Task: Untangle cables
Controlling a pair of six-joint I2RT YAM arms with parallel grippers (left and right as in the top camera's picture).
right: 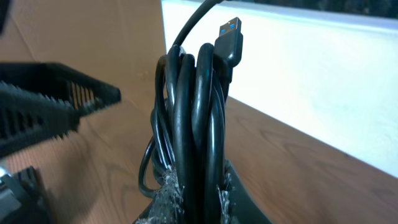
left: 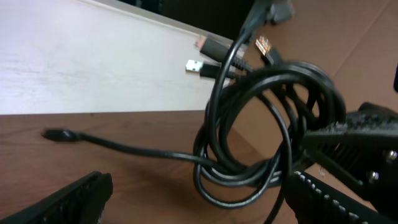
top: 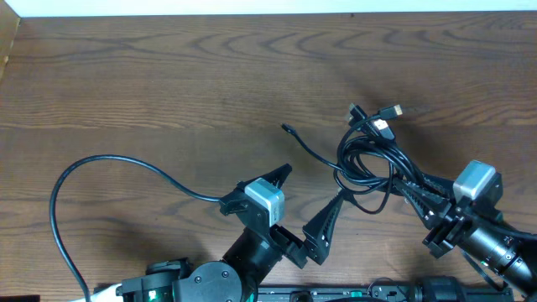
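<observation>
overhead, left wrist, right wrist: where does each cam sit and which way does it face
overhead: above the table, looking straight down on both grippers: left gripper open, right gripper shut on the cable coil.
left wrist: low over the table, facing the coil; its own fingers frame the bottom corners.
right wrist: close behind the coil, clamped upright between its own pads.
shared: both wrist views show the coil and the other gripper.
</observation>
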